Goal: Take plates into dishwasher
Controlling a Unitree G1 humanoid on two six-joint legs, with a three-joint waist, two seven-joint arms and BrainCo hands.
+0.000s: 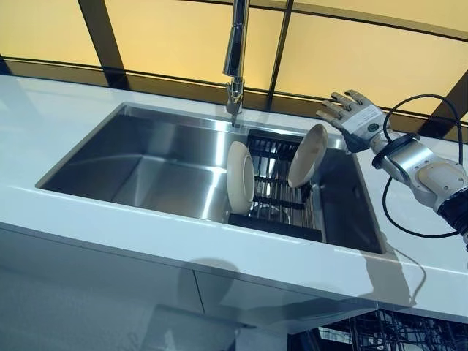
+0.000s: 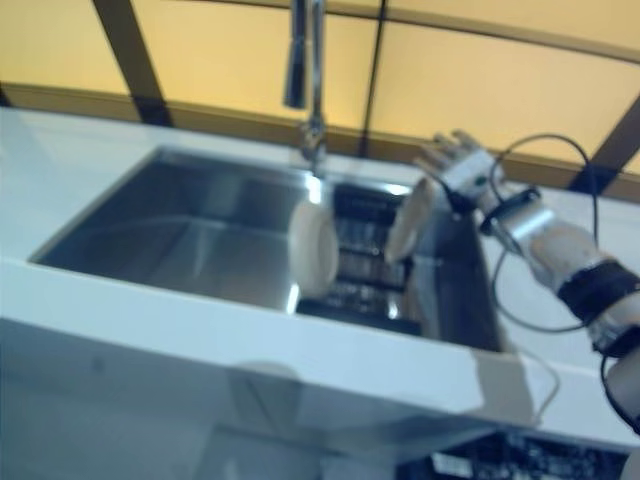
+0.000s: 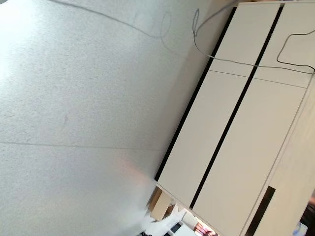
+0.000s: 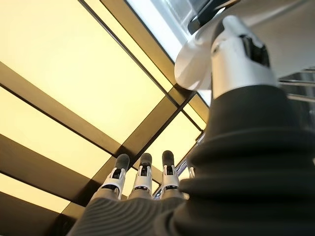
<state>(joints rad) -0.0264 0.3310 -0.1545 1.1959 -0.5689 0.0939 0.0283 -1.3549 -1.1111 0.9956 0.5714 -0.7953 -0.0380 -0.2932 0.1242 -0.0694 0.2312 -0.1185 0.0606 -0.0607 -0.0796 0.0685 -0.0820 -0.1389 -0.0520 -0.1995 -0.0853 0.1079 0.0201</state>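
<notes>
Two white plates stand on edge in a black rack (image 1: 278, 212) at the right end of the steel sink (image 1: 146, 161). The nearer plate (image 1: 240, 178) stands upright; the farther plate (image 1: 307, 155) leans to the right. My right hand (image 1: 351, 113) hovers just above and right of the farther plate, over the sink's back right corner, fingers straight and spread, holding nothing. It also shows in the right wrist view (image 4: 142, 182) with straight fingers. My left hand shows in no view.
A tall chrome faucet (image 1: 235, 58) rises behind the sink by the rack. White countertop (image 1: 51, 124) surrounds the sink. A dishwasher rack (image 1: 395, 333) shows below the counter at lower right. The left wrist view shows floor and white cabinet doors (image 3: 236, 132).
</notes>
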